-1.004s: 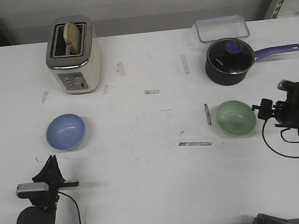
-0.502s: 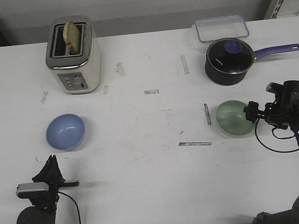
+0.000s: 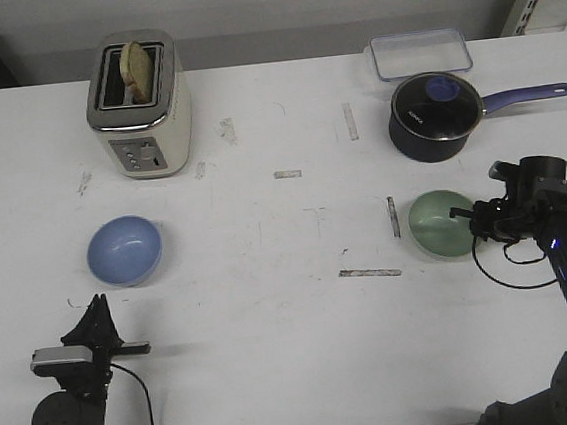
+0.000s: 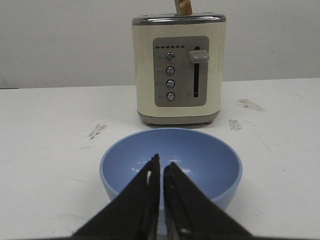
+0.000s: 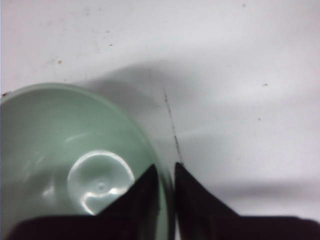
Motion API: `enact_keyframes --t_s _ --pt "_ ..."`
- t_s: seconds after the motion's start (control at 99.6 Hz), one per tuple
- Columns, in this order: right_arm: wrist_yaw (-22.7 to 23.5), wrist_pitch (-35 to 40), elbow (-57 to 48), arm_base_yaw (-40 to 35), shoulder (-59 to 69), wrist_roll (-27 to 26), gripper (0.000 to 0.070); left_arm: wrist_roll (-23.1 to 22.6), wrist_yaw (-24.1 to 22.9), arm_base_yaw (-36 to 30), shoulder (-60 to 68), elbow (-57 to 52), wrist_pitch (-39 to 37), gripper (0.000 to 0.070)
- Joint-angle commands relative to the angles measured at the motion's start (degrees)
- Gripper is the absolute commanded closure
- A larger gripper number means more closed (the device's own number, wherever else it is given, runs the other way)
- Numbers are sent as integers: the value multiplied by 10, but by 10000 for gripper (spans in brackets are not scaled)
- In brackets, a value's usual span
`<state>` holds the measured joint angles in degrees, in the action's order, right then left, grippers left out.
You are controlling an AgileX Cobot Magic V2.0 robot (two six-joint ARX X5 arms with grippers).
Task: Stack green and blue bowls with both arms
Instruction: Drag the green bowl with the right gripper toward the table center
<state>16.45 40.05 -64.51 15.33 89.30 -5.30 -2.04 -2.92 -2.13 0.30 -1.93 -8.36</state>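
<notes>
The blue bowl sits upright at the left of the table, in front of the toaster. It fills the lower middle of the left wrist view. My left gripper is shut and empty, held above the table, short of the blue bowl; its tips line up with the bowl's near rim. The green bowl sits at the right. My right gripper is at the bowl's right rim. In the right wrist view the gripper has one finger inside and one outside the green bowl's wall, closed on it.
A cream toaster with a slice of bread stands at the back left. A dark purple saucepan with a glass lid and a clear lidded container stand at the back right, just behind the green bowl. Tape marks dot the table.
My right arm has come in leftward and lower to the green bowl's right rim, and the bowl has not moved. The left arm and blue bowl have not moved.
</notes>
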Motion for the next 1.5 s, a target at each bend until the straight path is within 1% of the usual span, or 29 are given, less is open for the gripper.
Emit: enact_keyframes --t_s 0.0,0.11,0.181,0.291,0.401,0.582,0.632,0.693,0.783,0.883,0.933,1.094,1.204,1.305,1.485 --pt "0 -2 -7 0 4 3 694 -1 -1 0 -1 12 -7 697" --pt "1 -2 -8 0 -7 0 694 -1 -1 0 -1 12 -7 697" --pt "1 -2 -9 -2 -21 -16 694 -1 -1 0 -1 12 -7 697" --pt "0 -4 -9 -17 -47 -60 694 -1 -1 0 -1 12 -7 697" --pt "0 -17 -9 -49 -73 -101 694 -1 -1 0 -1 12 -7 697" --pt "-4 -36 -9 -145 -90 -181 694 -1 -1 0 -1 12 -7 697" --pt "-21 -41 -9 -180 -90 -197 694 -1 -1 0 -1 12 -7 697" --pt "-57 -50 -9 -228 -86 -218 694 -1 -1 0 -1 12 -7 697" --pt "-89 -70 -9 -293 -80 -254 694 -1 -1 0 -1 12 -7 697" --pt "-105 -90 -9 -357 -70 -295 694 -1 -1 0 -1 12 -7 697" --pt "-106 -99 -9 -379 -64 -307 694 -1 -1 0 -1 12 -7 697" --pt "-108 -119 -9 -435 -32 -334 695 -1 -1 0 -1 12 -7 697" --pt "-127 -125 -9 -461 -8 -354 695 -1 -1 0 -1 12 -7 697" --pt "-143 -136 -9 -476 7 -368 694 -1 -1 0 -1 12 -7 697" --pt "-150 -153 -9 -489 26 -369 695 -1 -1 0 -1 12 -7 697"
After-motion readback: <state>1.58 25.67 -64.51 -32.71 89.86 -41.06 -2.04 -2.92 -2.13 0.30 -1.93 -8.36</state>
